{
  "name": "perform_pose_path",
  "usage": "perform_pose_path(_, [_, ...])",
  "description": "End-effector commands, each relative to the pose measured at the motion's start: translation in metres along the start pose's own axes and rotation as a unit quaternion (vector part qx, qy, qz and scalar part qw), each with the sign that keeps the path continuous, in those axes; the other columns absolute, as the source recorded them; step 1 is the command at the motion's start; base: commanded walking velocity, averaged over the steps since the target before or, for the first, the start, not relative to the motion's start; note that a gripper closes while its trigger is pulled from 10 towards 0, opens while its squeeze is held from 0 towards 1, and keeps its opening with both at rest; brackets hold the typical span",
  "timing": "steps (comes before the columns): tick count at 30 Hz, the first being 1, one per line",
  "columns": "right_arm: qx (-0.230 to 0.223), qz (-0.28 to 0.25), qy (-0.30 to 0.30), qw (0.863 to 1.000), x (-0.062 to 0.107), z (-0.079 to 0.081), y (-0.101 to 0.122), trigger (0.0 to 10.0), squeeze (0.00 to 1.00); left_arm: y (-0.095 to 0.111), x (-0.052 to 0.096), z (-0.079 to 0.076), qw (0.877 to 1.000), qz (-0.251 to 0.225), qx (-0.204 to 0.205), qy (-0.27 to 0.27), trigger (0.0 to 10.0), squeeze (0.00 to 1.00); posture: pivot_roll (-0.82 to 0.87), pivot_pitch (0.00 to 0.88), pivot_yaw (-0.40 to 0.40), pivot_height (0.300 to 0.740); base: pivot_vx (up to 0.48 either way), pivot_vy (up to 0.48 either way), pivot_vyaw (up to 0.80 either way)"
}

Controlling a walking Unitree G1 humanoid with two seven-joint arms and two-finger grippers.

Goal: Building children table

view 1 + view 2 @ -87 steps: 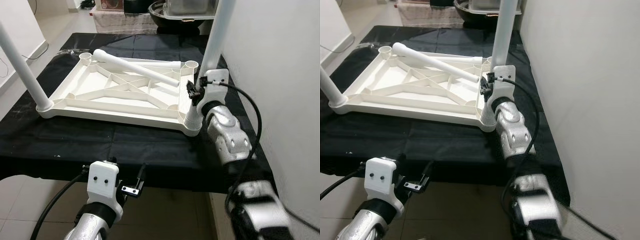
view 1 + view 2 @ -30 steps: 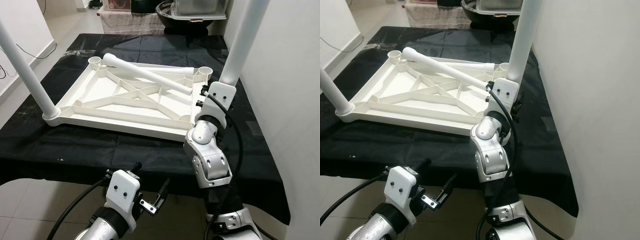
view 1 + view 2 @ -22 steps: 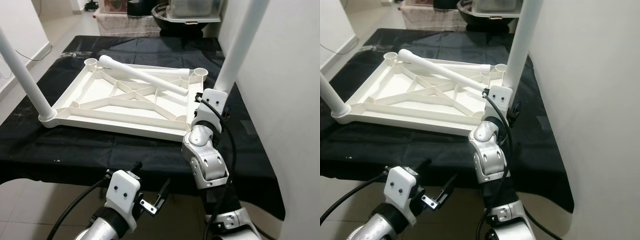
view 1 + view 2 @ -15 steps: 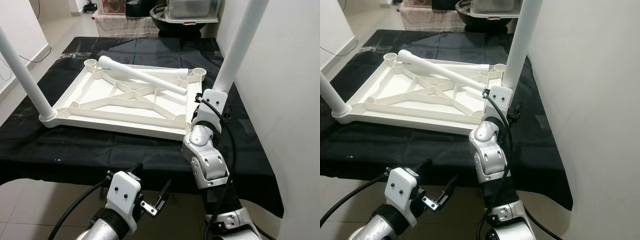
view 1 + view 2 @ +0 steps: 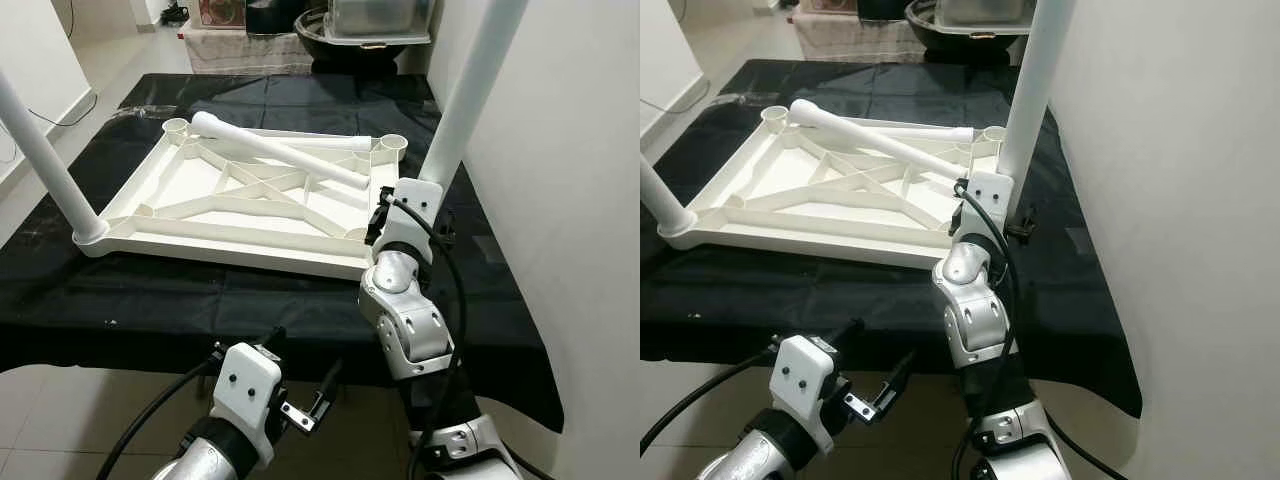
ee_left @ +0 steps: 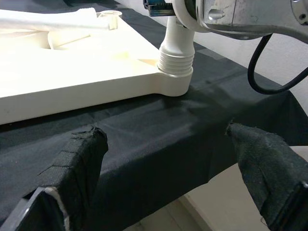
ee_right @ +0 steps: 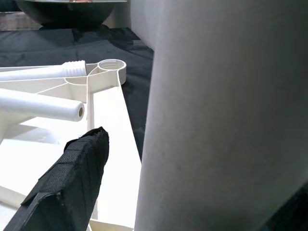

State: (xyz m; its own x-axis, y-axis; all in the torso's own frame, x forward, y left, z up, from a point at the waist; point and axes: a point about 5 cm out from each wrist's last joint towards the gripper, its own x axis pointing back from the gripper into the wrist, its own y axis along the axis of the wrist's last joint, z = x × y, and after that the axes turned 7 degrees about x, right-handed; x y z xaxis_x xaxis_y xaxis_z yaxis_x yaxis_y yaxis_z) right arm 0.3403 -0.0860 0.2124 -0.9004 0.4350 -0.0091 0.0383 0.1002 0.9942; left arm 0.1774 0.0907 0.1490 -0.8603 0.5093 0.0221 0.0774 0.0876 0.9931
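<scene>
A white children's table top (image 5: 180, 232) lies upside down on a black cloth (image 5: 180, 295). One white leg (image 5: 42, 140) stands in its near left corner and another leg (image 5: 462, 95) in its near right corner. A third, loose leg (image 5: 275, 150) lies slanted across the ribs. The far corner sockets (image 5: 392, 143) hold nothing. My right gripper (image 5: 410, 203) is low on the near right leg, open, one finger (image 7: 72, 183) apart from the leg (image 7: 226, 120). My left gripper (image 5: 300, 357) is held open in front of the table's front edge, higher than the table top, holding nothing.
A white wall (image 5: 570, 180) runs close along the right of the table. Behind the table stand a dark bowl and a clear box (image 5: 375, 18). Tiled floor (image 5: 60, 420) lies in front and to the left.
The head has moved, shifting the whole view. Since 2.9 s ago my right wrist has swung round the near right leg, from beside it to in front. The left gripper has shifted and turned a little.
</scene>
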Motion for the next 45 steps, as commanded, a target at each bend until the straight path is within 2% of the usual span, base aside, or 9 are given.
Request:
perform_pose_path(1, [-0.046,0.047,0.040,0.997,0.025,0.026,-0.007,10.0,0.00,-0.005,0.002,0.002,1.000,0.011,0.000,0.004,10.0,0.00,0.12,0.134,-0.027,0.740,0.000,0.000,0.00])
perform_pose_path(10, [-0.042,0.044,0.052,0.997,0.025,0.022,-0.008,10.0,0.00,-0.006,0.000,0.002,1.000,0.010,0.003,0.005,10.0,0.00,0.11,0.131,-0.028,0.740,0.000,0.000,0.00])
perform_pose_path(26, [-0.054,0.061,0.102,0.991,0.021,0.003,-0.017,10.0,0.00,-0.008,-0.005,0.009,1.000,0.008,0.001,0.010,10.0,0.00,0.11,0.113,-0.022,0.740,0.000,0.000,0.00])
perform_pose_path(45, [-0.040,0.064,0.111,0.991,0.018,-0.017,-0.023,10.0,0.00,-0.012,-0.008,0.013,1.000,0.008,-0.002,0.011,10.0,0.00,0.10,0.099,-0.018,0.740,0.000,0.000,0.00])
